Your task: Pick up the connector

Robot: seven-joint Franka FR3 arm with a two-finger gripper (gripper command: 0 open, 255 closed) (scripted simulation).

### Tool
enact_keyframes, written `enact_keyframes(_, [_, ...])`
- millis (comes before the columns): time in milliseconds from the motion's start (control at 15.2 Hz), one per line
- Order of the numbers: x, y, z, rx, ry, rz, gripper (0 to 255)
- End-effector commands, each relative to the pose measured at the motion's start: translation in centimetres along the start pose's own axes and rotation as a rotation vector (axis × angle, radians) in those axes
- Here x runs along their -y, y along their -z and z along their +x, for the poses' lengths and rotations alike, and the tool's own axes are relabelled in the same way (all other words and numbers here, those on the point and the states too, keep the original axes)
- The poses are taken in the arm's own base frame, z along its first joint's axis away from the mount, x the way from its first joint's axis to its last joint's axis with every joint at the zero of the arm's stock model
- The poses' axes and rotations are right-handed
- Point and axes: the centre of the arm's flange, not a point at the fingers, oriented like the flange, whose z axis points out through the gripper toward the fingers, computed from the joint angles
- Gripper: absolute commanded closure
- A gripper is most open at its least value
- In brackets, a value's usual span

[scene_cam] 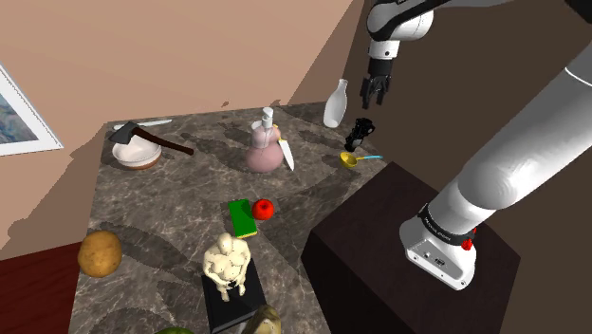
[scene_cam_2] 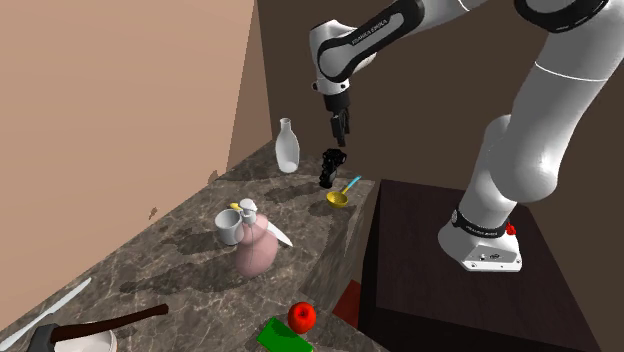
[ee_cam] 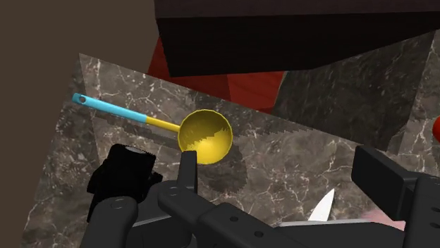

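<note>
The connector (scene_cam: pixel 360 133) (scene_cam_2: pixel 332 167) is a small black lumpy piece standing on the dark marble counter (scene_cam: pixel 171 209) near its far corner, between a white bottle and a yellow ladle. My black gripper (scene_cam: pixel 374 95) (scene_cam_2: pixel 340 128) hangs in the air a short way above it, open, with nothing between the fingers. In the wrist view the connector (ee_cam: pixel 123 176) lies outside the gripper (ee_cam: pixel 282 176), beside one finger (ee_cam: pixel 187 172), not between the two.
A yellow ladle (scene_cam: pixel 351 159) (ee_cam: pixel 204 135) with a blue handle lies next to the connector. The white bottle (scene_cam: pixel 336 102) stands by the wall. A pink jug (scene_cam: pixel 266 152), a knife, an axe over a bowl (scene_cam: pixel 138 154), an apple (scene_cam: pixel 263 209) and a figurine (scene_cam: pixel 228 266) fill the counter. The dark stand (scene_cam: pixel 379 237) borders it.
</note>
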Motion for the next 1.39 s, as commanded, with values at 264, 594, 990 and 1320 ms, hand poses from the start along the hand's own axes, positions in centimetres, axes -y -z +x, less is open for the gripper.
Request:
enact_keyframes(264, [-5.7,-4.2,4.9,0.016,-0.008,0.021,0])
enact_keyframes(594, [-10.3,-7.4,8.9,0.029,-0.015,0.039,0])
enact_keyframes(990, [-13.9,-10.9,12.1,0.038,-0.02,0.053,0])
enact_keyframes(1320, [-14.1,-13.4,12.8,0.038,-0.02,0.053,0])
